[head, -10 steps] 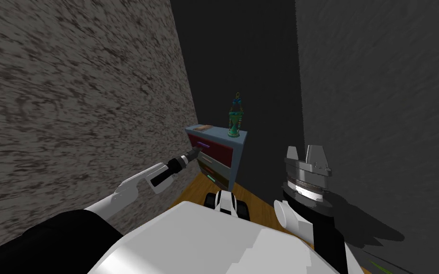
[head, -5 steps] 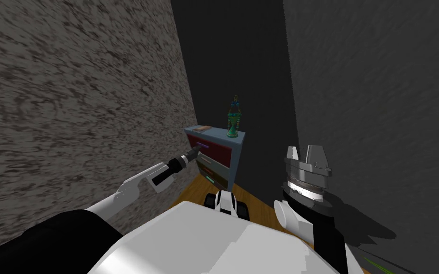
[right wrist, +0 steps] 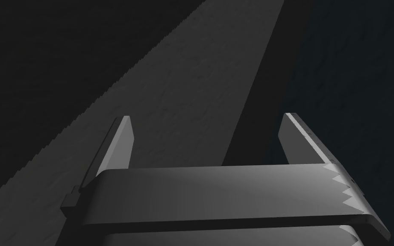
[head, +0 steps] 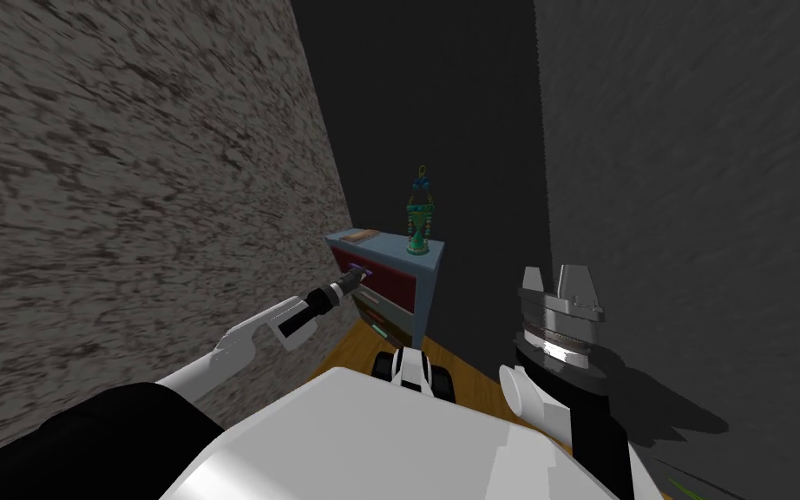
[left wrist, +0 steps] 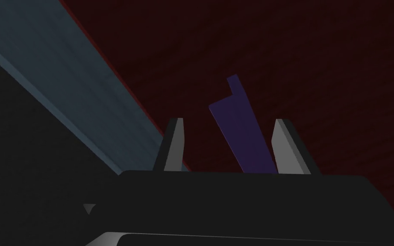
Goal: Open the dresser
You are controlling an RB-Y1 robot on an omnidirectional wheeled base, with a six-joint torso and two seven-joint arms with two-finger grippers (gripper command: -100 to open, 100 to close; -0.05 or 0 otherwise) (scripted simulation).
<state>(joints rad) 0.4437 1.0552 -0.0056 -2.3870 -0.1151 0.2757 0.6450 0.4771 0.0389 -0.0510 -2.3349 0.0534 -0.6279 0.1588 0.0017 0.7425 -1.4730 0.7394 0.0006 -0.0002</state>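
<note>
A small blue-grey dresser point(head: 427, 282) stands in the corner ahead. Its top drawer point(head: 387, 284) is dark red with a purple bar handle point(head: 360, 268). My left arm reaches out to it, and my left gripper point(head: 355, 277) is at that handle. In the left wrist view the purple handle point(left wrist: 243, 136) lies between the two fingers of the left gripper point(left wrist: 228, 121), close to one finger and with a gap to the other. The red drawer front point(left wrist: 298, 64) lies just behind. My right gripper point(head: 554, 271) is raised at my right, open and empty, as the right wrist view also shows for the right gripper point(right wrist: 207, 116).
A green hourglass-like ornament point(head: 418, 217) and a flat brown thing point(head: 360, 234) sit on the dresser top. Lower drawers, one with a green handle point(head: 379, 329), lie below. A speckled wall point(head: 129, 217) runs close on the left, a dark wall point(head: 693, 217) on the right, over a wooden floor point(head: 350, 351).
The whole head view has shifted a little, so I have moved. My left gripper's tip, just short of the purple handle before, now lies on it with fingers astride.
</note>
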